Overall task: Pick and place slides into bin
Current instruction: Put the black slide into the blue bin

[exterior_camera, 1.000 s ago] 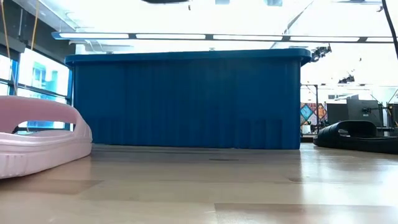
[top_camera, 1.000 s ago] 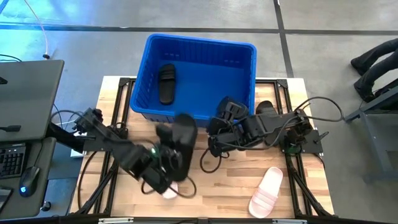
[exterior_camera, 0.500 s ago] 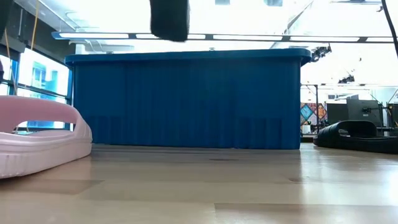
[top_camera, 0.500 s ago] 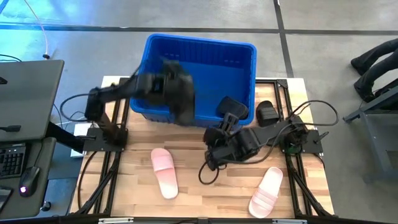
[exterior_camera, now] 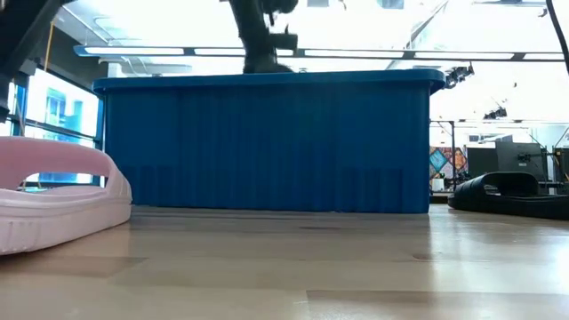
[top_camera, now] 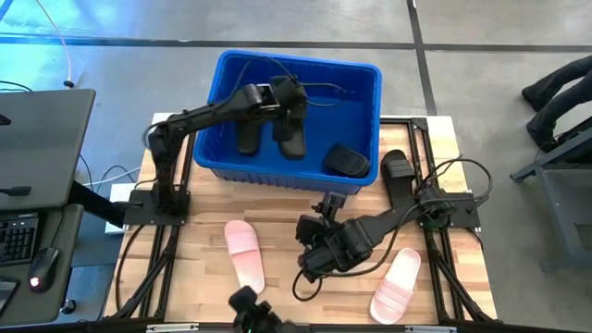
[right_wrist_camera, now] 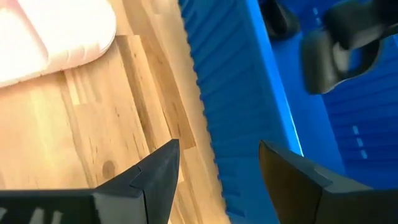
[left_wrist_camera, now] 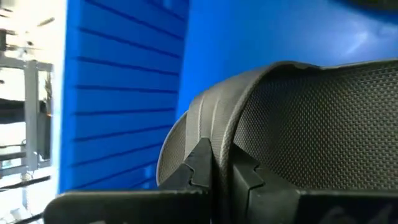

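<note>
Since half a second ago the left arm has swung over the tub, and a black slide has dropped into its right corner. The left claw [top_camera: 289,109] now hangs inside the large bright blue ribbed plastic bin [top_camera: 231,171], clamped on the broad strap of a black open-toe slide [top_camera: 291,139]. In the left wrist view, the dark fingers [left_wrist_camera: 202,168] pinch that textured black strap [left_wrist_camera: 298,118] tight, the blue wall right behind. From the low view, the arm dips just past the rolled rim [exterior_camera: 267,80].

Inside the bin: another black slide [top_camera: 248,134] lies just beside the held one, toward the bin's left wall, and a third black slide [top_camera: 347,160] sits tilted in the near right corner.

The right claw [top_camera: 310,264] is up high over the wooden bench [top_camera: 277,208], holding nothing. In its wrist view, the fingers [right_wrist_camera: 158,171] stand well apart, with bare boards and the bin's outer wall between them.

On the bench, one pale pink slide [top_camera: 244,255] lies left of the right claw, a second pale pink slide [top_camera: 398,285] lies near the right front corner, and a fourth black slide [top_camera: 398,174] rests just outside the bin's right wall.
</note>
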You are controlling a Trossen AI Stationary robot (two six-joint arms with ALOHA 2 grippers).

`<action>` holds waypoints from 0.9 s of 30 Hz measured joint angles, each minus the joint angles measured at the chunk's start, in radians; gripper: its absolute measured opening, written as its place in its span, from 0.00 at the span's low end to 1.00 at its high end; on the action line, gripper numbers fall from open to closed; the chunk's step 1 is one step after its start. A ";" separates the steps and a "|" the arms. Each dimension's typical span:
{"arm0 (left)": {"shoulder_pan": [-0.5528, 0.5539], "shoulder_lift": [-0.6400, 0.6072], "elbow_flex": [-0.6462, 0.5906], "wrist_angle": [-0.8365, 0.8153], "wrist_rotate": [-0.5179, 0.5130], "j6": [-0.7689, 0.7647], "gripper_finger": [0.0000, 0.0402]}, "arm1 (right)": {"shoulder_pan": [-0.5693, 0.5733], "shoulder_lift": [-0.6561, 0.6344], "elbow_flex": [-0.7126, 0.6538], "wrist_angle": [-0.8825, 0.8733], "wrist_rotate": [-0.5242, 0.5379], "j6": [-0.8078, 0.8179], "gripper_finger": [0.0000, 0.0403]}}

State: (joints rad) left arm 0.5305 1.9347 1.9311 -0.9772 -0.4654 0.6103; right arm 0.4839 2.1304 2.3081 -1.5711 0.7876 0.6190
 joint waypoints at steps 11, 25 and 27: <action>0.092 0.105 -0.078 0.077 0.058 -0.012 0.04 | 0.002 0.000 0.000 0.000 0.023 0.039 0.52; 0.124 0.113 -0.078 0.058 0.252 -0.013 0.05 | 0.002 0.000 0.000 0.000 0.023 0.100 0.52; 0.125 0.113 -0.078 0.051 0.277 -0.005 0.07 | 0.001 0.000 0.000 0.000 0.005 0.107 0.52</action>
State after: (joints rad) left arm 0.6552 2.0476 1.8530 -0.9264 -0.1884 0.6055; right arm 0.4850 2.1304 2.3081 -1.5711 0.7931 0.7258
